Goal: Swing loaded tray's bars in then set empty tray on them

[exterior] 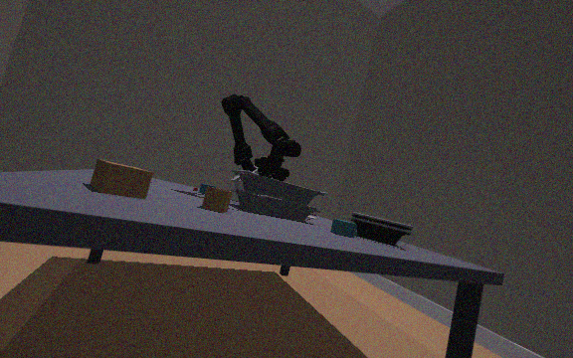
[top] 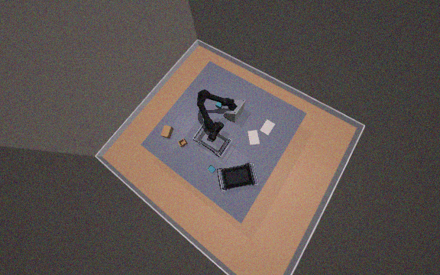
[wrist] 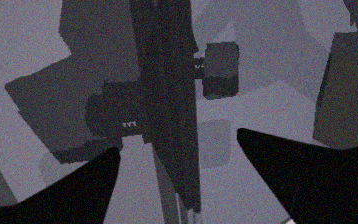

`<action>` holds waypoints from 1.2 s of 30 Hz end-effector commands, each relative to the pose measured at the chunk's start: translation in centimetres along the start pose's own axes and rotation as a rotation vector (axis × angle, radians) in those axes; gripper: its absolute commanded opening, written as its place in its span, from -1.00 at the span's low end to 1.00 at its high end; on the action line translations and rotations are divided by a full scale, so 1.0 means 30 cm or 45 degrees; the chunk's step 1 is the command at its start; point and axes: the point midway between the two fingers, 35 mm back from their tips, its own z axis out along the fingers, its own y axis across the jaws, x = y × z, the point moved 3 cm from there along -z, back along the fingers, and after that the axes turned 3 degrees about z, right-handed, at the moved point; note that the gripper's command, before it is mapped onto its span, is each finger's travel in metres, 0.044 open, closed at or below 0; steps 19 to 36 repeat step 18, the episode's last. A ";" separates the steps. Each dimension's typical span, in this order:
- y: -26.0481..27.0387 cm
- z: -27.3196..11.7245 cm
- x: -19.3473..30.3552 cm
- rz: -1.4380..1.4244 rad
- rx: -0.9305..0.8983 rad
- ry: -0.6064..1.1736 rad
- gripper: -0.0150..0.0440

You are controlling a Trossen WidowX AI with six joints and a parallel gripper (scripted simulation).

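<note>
An upper grey tray (exterior: pixel 291 190) sits on top of a lower grey tray (exterior: pixel 273 209) and looks about level with it. In the top view the stack shows as one rectangular outline with doubled rims. The blocks and the wire bars cannot be made out clearly. My gripper (wrist: pixel 179 143) (top: pixel 212 137) is open at the upper tray, low over the stack. In the wrist view a dark grey tray wall (wrist: pixel 167 100) runs between the spread fingertips, with space on both sides.
A black tray (top: pixel 237 176) (exterior: pixel 381 231) stands off to one side, a teal block (top: pixel 211 169) (exterior: pixel 343 228) near it. An orange block (top: pixel 166 131) (exterior: pixel 122 180) and a small orange box (top: pixel 182 143) (exterior: pixel 217 200) stand on the other side. Two white sheets lie beyond the stack.
</note>
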 end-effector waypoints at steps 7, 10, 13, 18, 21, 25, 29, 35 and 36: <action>0.024 -0.213 0.009 0.006 -0.015 0.020 1.00; 0.017 -0.290 0.005 0.005 -0.012 0.018 1.00; 0.008 -0.349 0.000 0.004 -0.011 0.015 1.00; -0.026 -0.352 -0.002 0.003 -0.010 0.014 1.00; -0.026 -0.352 -0.002 0.003 -0.010 0.014 1.00; -0.026 -0.352 -0.002 0.003 -0.010 0.014 1.00; -0.026 -0.352 -0.002 0.003 -0.010 0.014 1.00; -0.026 -0.352 -0.002 0.003 -0.010 0.014 1.00; -0.026 -0.352 -0.002 0.003 -0.010 0.014 1.00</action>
